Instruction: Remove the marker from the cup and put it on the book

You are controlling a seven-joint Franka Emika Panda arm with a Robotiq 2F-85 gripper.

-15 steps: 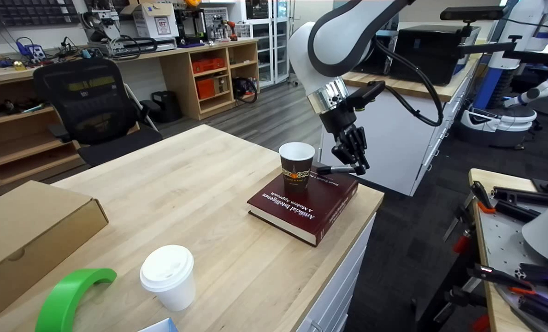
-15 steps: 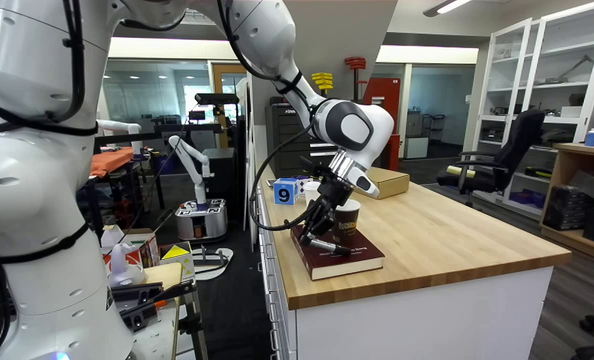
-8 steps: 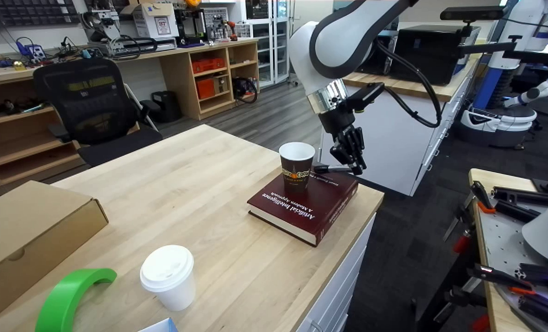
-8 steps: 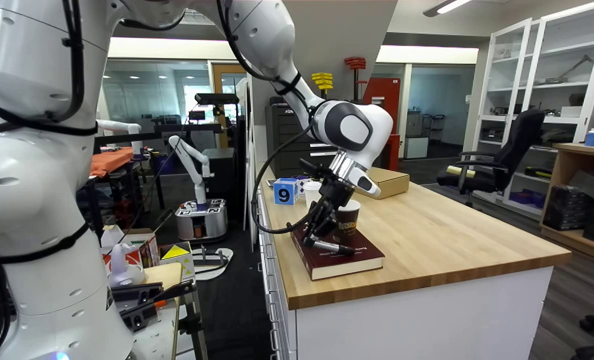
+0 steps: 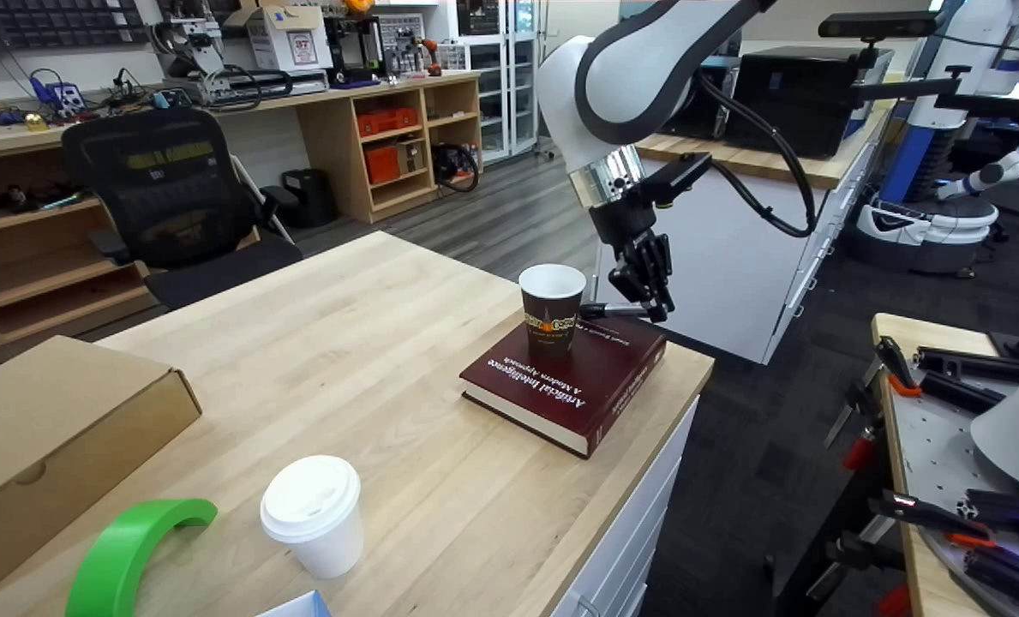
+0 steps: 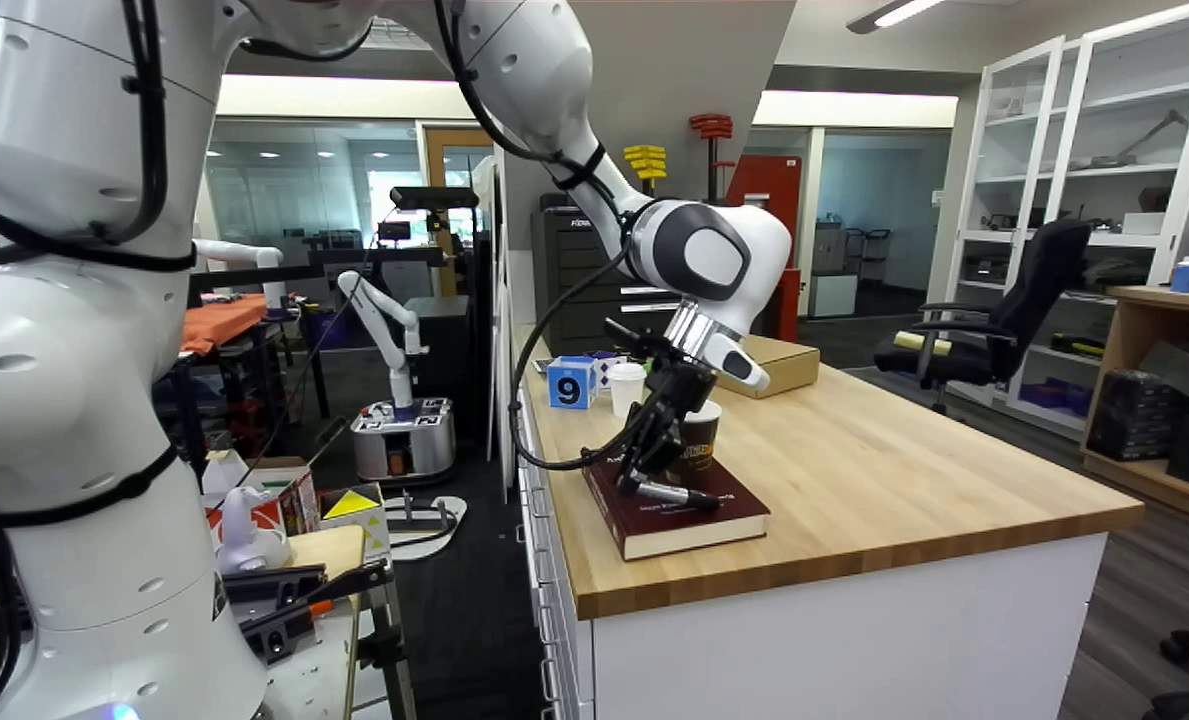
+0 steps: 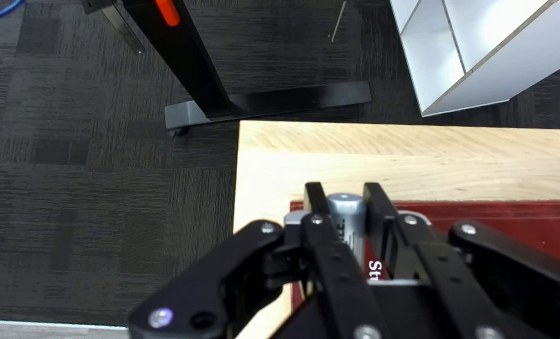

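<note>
Gripping the marker (image 6: 679,494) by its silver barrel, the tool (image 7: 344,200) hangs over the edge of a thick, dark red hardcover textbook (image 5: 595,368) lettered Artificial Intelligence: A Modern Approach. In the wrist view its jaws stand only as far apart as the barrel is thick, one pressed against each side. The marker's dark end reaches out from the tool above the cover; whether it touches the cover, or how far the marker tilts, cannot be told. Upright on the textbook in both exterior views stands the brown paper cup (image 5: 552,317), white rim uppermost, and the marker is outside it, the dark end near its side. The textbook lies flat at a corner of the wooden surface (image 5: 372,343). Well apart from it on the same surface are a white lidded cup (image 5: 314,514), a green arch-shaped piece (image 5: 136,548), a flat brown cardboard box (image 5: 55,428) and, near the lidded cup, a blue cube marked 9 (image 6: 571,383)
</note>
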